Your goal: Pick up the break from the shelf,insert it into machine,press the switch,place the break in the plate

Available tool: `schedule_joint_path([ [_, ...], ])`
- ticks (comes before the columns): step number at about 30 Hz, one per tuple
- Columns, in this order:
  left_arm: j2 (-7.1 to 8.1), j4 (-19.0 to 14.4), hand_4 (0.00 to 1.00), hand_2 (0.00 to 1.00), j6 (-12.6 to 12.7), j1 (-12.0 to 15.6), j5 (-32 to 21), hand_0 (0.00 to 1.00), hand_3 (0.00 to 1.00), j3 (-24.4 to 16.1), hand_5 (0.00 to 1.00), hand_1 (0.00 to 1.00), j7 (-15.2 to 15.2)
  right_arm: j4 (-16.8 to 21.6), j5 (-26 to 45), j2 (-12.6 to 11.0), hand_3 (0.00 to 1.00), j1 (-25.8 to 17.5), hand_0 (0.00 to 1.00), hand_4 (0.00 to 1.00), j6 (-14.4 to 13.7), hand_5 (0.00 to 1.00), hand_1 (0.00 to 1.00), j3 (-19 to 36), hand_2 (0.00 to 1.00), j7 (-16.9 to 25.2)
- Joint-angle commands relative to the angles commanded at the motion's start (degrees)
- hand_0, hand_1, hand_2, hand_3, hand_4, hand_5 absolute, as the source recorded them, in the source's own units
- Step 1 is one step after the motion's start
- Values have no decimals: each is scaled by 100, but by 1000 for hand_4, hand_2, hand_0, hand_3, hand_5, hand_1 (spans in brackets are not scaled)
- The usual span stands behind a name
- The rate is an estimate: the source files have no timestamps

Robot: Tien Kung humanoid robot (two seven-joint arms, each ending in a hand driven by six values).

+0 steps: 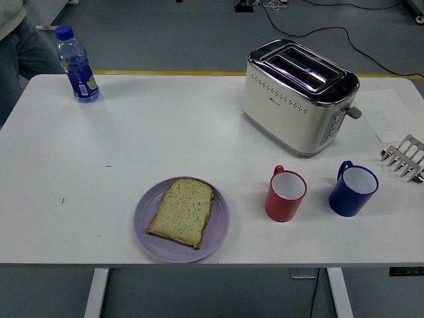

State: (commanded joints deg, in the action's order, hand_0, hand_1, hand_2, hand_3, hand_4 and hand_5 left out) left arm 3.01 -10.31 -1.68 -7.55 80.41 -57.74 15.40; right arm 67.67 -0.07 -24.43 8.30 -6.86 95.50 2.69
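Observation:
A slice of bread [181, 212] lies flat on a purple plate [219, 232] near the table's front edge, left of centre. The cream and chrome toaster [298, 96] stands at the back right, its two top slots showing nothing inside and its lever [354, 111] on the right end. A metal rack [405, 158] sits at the right edge and holds no bread. Neither of my hands is in the picture.
A red mug [285, 194] and a blue mug [353, 189] stand in front of the toaster. A water bottle [77, 64] is at the back left corner. A person [18, 50] stands at the top left beside the table. A paper sheet [391, 114] lies by the toaster.

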Motion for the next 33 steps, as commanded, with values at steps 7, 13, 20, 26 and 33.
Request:
schedule_joint_path([
  [7,3,0,284,673,-16,5,6,671,551,-9,882,688,6,5,14,-5,592,-10,674,427,-25,276,626,15,645,-1],
  [13,5,0,284,673,-29,4,13,671,552,-4,881,687,8,-10,23,3,591,-50,672,423,-42,272,624,28,643,-14],
  [20,5,0,285,673,-31,5,0,672,552,12,881,687,3,-8,23,8,590,-70,669,411,-65,261,619,37,642,-41],
  [26,7,0,286,674,-37,-12,-52,672,552,60,880,687,-3,-15,42,-10,590,-69,668,408,-106,259,617,14,640,-66],
  [33,14,0,286,673,-52,-35,-63,671,552,82,882,686,-5,-10,63,-14,590,-42,667,406,-108,258,616,-11,638,-76],
])
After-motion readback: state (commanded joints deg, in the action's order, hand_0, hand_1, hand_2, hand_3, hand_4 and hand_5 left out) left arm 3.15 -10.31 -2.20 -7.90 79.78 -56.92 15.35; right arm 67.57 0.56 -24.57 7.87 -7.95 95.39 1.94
